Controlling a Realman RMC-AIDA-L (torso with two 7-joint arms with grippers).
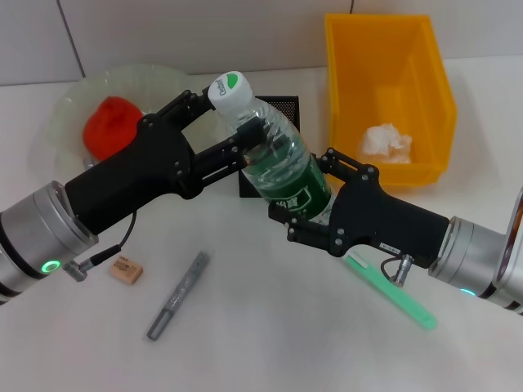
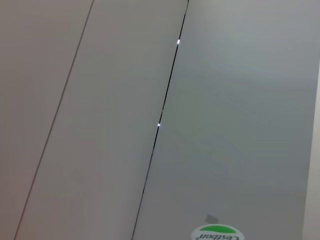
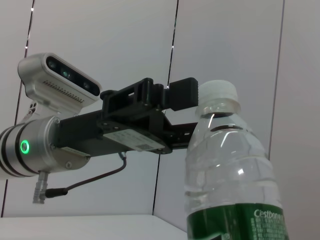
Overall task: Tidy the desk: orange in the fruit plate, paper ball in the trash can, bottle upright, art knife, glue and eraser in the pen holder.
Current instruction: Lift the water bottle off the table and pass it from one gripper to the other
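The bottle (image 1: 282,163), clear with a green label and a white cap, hangs tilted over the middle of the desk. My left gripper (image 1: 233,114) is shut on its neck just below the cap. My right gripper (image 1: 315,192) is shut on its lower, labelled part. The right wrist view shows the bottle (image 3: 230,165) close up, with one of the left gripper's fingers (image 3: 182,93) against the cap. The orange (image 1: 113,124) lies in the fruit plate (image 1: 69,102). The paper ball (image 1: 387,143) is in the yellow trash can (image 1: 351,82). Eraser (image 1: 127,269), grey art knife (image 1: 178,296) and green glue (image 1: 392,292) lie on the desk.
The black mesh pen holder (image 1: 282,104) stands right behind the bottle, mostly hidden by it. The left wrist view shows only the wall and the bottle cap (image 2: 217,234) at its edge.
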